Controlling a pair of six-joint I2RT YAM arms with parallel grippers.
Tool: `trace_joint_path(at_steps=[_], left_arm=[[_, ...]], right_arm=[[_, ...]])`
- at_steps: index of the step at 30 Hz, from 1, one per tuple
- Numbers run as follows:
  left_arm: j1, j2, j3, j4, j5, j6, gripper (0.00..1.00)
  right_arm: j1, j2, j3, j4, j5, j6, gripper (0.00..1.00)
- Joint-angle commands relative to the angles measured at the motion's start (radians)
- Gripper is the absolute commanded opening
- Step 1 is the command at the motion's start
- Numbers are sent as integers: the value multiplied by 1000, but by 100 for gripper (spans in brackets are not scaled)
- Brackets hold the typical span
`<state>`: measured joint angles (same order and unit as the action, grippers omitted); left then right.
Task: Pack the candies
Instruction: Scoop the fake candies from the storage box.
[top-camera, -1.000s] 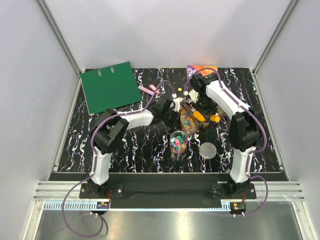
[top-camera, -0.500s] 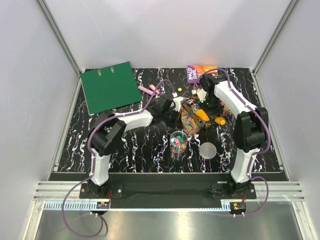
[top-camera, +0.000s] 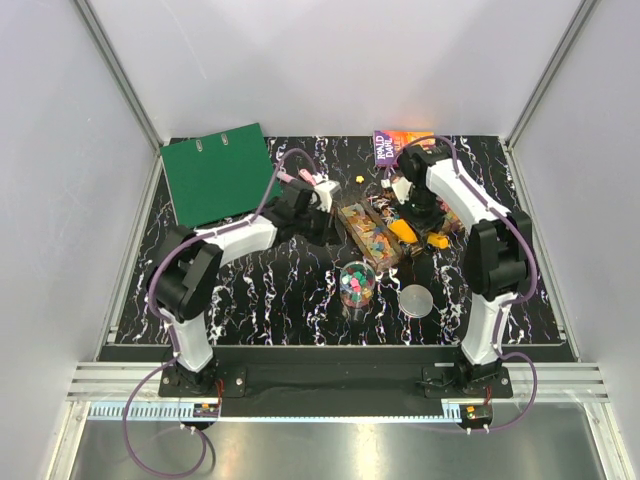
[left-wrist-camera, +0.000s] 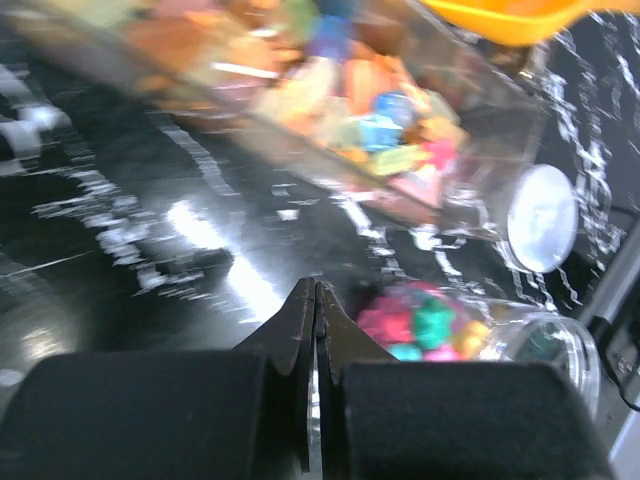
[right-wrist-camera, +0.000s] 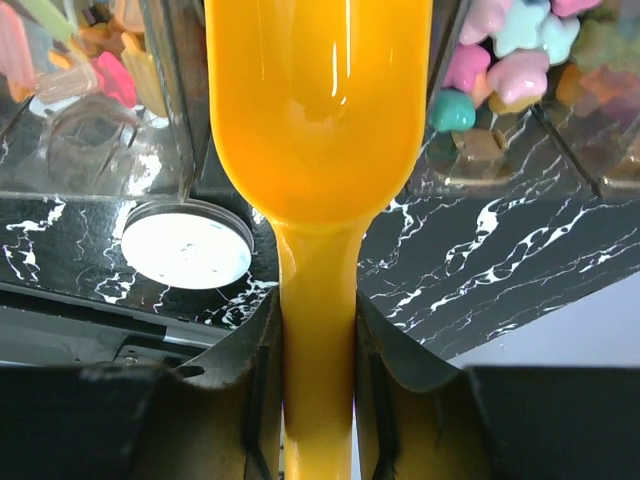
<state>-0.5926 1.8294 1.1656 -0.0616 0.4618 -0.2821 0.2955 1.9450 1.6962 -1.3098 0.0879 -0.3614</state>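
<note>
The candies (top-camera: 368, 237) fill a clear rectangular box at mid table; more candies (top-camera: 356, 284) sit in an open clear jar in front of it. My right gripper (top-camera: 412, 218) is shut on the handle of a yellow scoop (top-camera: 401, 231), held at the box's right side. In the right wrist view my gripper (right-wrist-camera: 318, 335) clamps the scoop (right-wrist-camera: 318, 100), with candies (right-wrist-camera: 510, 45) beyond. My left gripper (top-camera: 328, 222) is shut and empty, just left of the box. In the left wrist view it (left-wrist-camera: 315, 292) hovers low, with the box's candies (left-wrist-camera: 370, 110) and the jar's candies (left-wrist-camera: 430, 322) ahead.
The jar's white lid (top-camera: 416, 299) lies right of the jar. A green binder (top-camera: 220, 172) lies back left, a pink highlighter (top-camera: 294, 178) beside it, a book (top-camera: 400, 140) at the back, and one loose yellow sweet (top-camera: 358, 180).
My left gripper has drawn back to the left, away from the candy box. My right gripper shifted slightly right with the scoop and is still moving.
</note>
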Motion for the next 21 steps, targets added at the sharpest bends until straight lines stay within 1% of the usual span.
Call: trace_joint_path(at_steps=[1, 10, 21], left_arm=[[37, -79, -21, 31, -25, 34, 0], [43, -90, -44, 45, -48, 24, 0], [43, -58, -26, 25, -61, 35, 0]], right_arm=[[8, 86, 83, -339, -7, -20, 0], [13, 215, 215, -336, -7, -53, 0], [13, 373, 470, -330, -45, -62, 0]])
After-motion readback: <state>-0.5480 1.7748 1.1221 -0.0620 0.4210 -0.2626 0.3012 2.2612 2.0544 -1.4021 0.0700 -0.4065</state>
